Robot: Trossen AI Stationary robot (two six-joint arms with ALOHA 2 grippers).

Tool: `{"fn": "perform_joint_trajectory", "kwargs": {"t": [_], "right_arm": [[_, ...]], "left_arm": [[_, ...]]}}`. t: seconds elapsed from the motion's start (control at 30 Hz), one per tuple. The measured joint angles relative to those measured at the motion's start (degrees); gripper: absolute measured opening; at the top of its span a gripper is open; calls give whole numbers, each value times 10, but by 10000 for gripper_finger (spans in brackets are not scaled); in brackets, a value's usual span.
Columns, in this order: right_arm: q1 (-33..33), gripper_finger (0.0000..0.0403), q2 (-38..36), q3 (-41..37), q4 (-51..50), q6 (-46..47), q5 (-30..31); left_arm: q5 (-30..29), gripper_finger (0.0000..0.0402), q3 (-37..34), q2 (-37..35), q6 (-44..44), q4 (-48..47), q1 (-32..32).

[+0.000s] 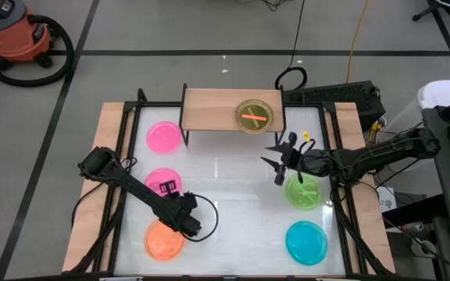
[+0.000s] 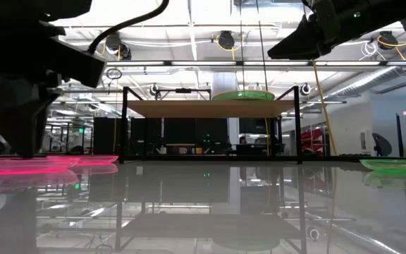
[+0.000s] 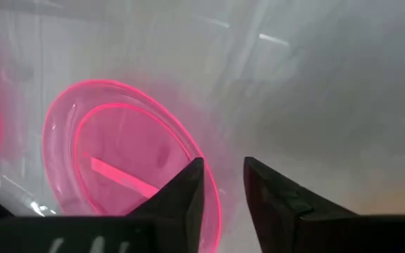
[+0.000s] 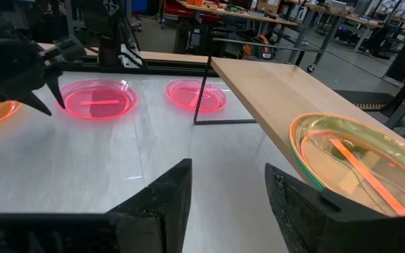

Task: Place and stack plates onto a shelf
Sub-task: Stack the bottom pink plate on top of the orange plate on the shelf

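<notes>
Shelf (image 1: 213, 109) at table's far edge; stacked plates (image 1: 254, 115) on its right half, orange over green, apparently. Right gripper (image 1: 281, 161) hovers in front, jaws part-open, empty, above green plate (image 1: 305, 193). Left gripper (image 1: 169, 187), jaws part-open, nothing held, over near pink plate (image 1: 156, 179). Orange plate (image 1: 163, 240), blue plate (image 1: 306, 241), far pink plate (image 1: 163, 136) on table. Vacuum cleaner (image 1: 18, 35) on the floor beyond.

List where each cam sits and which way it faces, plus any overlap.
High: overhead, straight down; both arms, shelf.
Low: tabletop height, level toward the shelf legs; arms dark overhead.
Left wrist: down past the left gripper at a pink plate.
Right wrist: past the open right gripper along the shelf.
Shared: the stacked plates on the shelf, in high and right wrist.
</notes>
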Motion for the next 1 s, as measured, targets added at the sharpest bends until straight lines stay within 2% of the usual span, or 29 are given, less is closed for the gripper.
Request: {"fn": "perform_joint_trajectory", "kwargs": {"t": [0.27, 0.4, 0.87, 0.93, 1.0], "right_arm": [[0, 164, 0, 0, 0, 0, 0], [0, 164, 0, 0, 0, 0, 0], [0, 164, 0, 0, -1, 0, 0], [0, 164, 0, 0, 0, 0, 0], [0, 164, 0, 0, 0, 5, -1]], "left_arm": [[-20, 173, 0, 0, -17, 4, 3], [-29, 187, 0, 0, -22, 2, 13], [-9, 188, -79, -3, -63, 12, 42], [-11, 181, -80, -2, -62, 11, 43], [-11, 157, -79, -2, -56, 12, 43]]}}
